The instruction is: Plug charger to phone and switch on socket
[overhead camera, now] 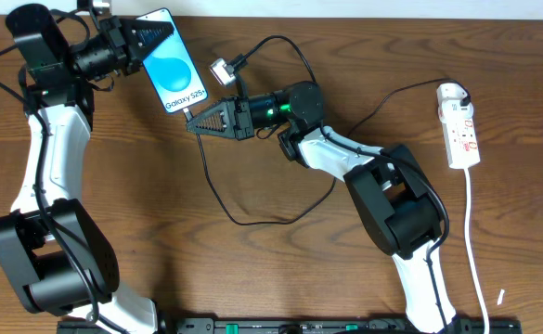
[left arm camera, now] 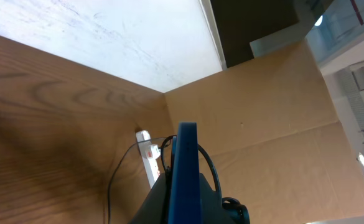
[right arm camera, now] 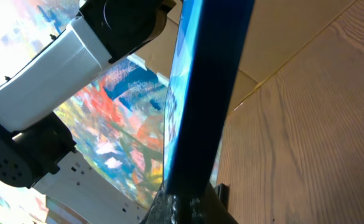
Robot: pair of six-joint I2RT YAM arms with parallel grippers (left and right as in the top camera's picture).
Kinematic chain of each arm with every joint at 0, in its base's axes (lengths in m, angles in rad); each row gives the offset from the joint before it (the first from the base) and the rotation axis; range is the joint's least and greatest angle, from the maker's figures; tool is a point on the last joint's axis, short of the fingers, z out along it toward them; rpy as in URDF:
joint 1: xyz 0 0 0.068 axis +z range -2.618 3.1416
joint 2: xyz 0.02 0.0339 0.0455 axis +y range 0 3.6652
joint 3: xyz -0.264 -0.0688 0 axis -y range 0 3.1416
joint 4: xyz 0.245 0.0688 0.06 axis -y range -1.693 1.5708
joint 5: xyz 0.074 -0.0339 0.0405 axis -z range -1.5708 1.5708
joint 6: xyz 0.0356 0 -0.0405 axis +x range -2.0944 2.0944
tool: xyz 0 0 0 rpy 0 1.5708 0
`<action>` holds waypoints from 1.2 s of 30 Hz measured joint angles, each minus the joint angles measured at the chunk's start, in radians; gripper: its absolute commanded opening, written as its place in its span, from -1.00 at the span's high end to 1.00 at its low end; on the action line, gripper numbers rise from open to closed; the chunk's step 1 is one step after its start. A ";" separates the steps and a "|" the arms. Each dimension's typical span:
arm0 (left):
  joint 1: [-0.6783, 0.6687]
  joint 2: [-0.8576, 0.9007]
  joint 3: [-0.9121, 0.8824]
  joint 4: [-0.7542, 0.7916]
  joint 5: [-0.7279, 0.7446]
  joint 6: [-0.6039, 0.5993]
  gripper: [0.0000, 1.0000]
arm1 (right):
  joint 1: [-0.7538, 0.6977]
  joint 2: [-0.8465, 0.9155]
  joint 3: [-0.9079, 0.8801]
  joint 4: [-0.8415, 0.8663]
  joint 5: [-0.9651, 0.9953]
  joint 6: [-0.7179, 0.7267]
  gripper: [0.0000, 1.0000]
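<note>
Left jaws (overhead camera: 147, 41) clamp the phone (overhead camera: 172, 63) above the table's (overhead camera: 280, 288) far left corner, right jaws (overhead camera: 191, 124) are shut on the charger (overhead camera: 252, 224) tip at its bottom edge, so a slightly off angle probably jams the plug or shoves the phone loose.

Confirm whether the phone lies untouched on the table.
No, the left gripper is shut on the top end of the phone.

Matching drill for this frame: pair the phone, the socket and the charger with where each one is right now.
Things:
1. phone
2. socket
3. charger

Places:
A. tip pinched in the right gripper, at the phone's lower edge
B. gripped by the left gripper, screen facing up
C. lying untouched at far right

Pairs: 1-B, 2-C, 3-A
</note>
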 measured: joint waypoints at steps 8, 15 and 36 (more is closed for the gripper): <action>0.000 0.000 0.000 0.000 0.000 0.003 0.85 | -0.002 0.000 0.000 0.000 0.000 0.000 0.98; 0.013 0.000 0.000 0.000 0.001 0.003 0.85 | -0.003 0.000 0.000 0.000 0.000 0.000 0.98; 0.031 0.000 0.000 0.000 0.003 0.015 0.85 | -0.003 0.000 0.000 0.000 0.000 0.000 0.98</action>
